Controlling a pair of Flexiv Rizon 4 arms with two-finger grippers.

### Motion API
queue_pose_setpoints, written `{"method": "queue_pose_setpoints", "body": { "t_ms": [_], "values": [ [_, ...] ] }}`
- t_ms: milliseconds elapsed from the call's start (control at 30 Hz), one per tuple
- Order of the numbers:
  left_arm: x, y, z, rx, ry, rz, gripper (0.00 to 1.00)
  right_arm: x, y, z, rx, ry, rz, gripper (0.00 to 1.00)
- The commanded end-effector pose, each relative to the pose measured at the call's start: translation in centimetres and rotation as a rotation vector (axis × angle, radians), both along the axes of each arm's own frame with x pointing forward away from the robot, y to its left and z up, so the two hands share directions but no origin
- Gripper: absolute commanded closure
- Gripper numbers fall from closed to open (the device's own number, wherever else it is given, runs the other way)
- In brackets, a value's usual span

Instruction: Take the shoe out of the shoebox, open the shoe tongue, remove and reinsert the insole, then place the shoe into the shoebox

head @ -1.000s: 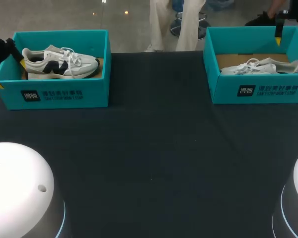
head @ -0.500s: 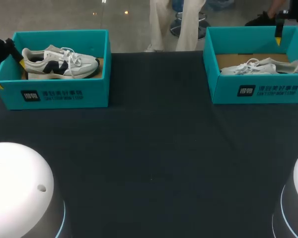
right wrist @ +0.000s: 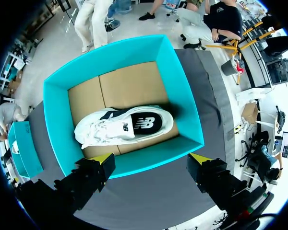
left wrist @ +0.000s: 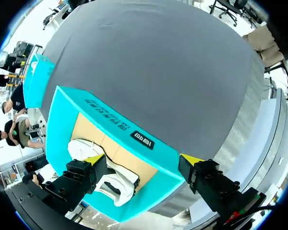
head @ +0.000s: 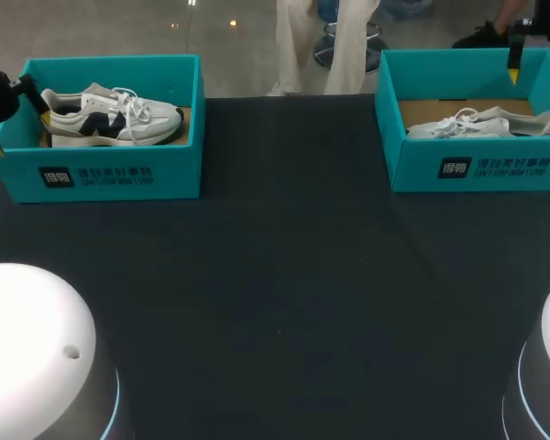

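Two teal shoeboxes stand at the table's far side. The left shoebox (head: 110,172) holds a white sneaker with dark panels (head: 110,115). The right shoebox (head: 477,167) holds a white sneaker (head: 481,122). My left gripper (left wrist: 143,159) is open, straddling the left box's end wall (left wrist: 153,158) from above, and the sneaker's heel (left wrist: 116,181) lies inside beside one finger. My right gripper (right wrist: 151,157) hangs open above the right box's wall (right wrist: 134,162), and its sneaker (right wrist: 125,125) lies on the cardboard floor ahead of the fingers. In the head view one right fingertip (head: 513,70) shows over that box's back wall.
Dark cloth covers the table (head: 284,275) between and in front of the boxes. My two white rounded arm bases (head: 37,357) (head: 545,367) fill the near corners. The other teal box (left wrist: 36,79) shows far off in the left wrist view.
My left gripper has shifted slightly farther back at the left box's end. The right arm, both boxes and both shoes have not moved.
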State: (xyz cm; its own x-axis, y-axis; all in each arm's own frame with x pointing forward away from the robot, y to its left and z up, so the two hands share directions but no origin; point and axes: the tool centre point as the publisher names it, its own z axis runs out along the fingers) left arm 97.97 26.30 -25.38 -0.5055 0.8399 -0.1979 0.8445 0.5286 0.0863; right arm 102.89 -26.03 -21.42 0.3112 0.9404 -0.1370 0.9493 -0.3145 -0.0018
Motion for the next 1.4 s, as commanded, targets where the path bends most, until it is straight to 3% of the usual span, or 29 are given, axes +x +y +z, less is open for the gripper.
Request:
{"method": "queue_pose_setpoints", "body": {
  "t_ms": [33, 200, 300, 433, 533, 1167, 1400],
  "values": [
    [5.1, 1.4, -0.3, 0.018, 0.018, -0.127, 0.0, 0.1, 0.0, 0.0, 0.0, 0.001, -0.001, 0.0],
    [7.7, 2.0, -0.4, 0.088, 0.066, -0.311, 0.0, 0.1, 0.0, 0.0, 0.0, 0.001, -0.001, 0.0],
    [9.4, 2.2, -0.4, 0.075, 0.095, -0.404, 0.0, 0.1, 0.0, 0.0, 0.0, 0.001, -0.001, 0.0],
    [10.3, 2.0, -1.5, 0.128, 0.082, -0.507, 0.0, 0.1, 0.0, 0.0, 0.0, 0.001, -0.001, 0.0],
    [10.7, 1.9, -1.8, 0.103, 0.092, -0.599, 0.0, 0.1, 0.0, 0.0, 0.0, 0.001, -0.001, 0.0],
    [10.6, 1.3, -2.0, 0.133, 0.053, -0.634, 0.0, 0.1, 0.0, 0.0, 0.0, 0.001, -0.001, 0.0],
    [13.4, 1.1, -2.7, 0.14, 0.04, -0.707, 0.0, 0.1, 0.0, 0.0, 0.0, 0.001, -0.001, 0.0]
  ]
}}
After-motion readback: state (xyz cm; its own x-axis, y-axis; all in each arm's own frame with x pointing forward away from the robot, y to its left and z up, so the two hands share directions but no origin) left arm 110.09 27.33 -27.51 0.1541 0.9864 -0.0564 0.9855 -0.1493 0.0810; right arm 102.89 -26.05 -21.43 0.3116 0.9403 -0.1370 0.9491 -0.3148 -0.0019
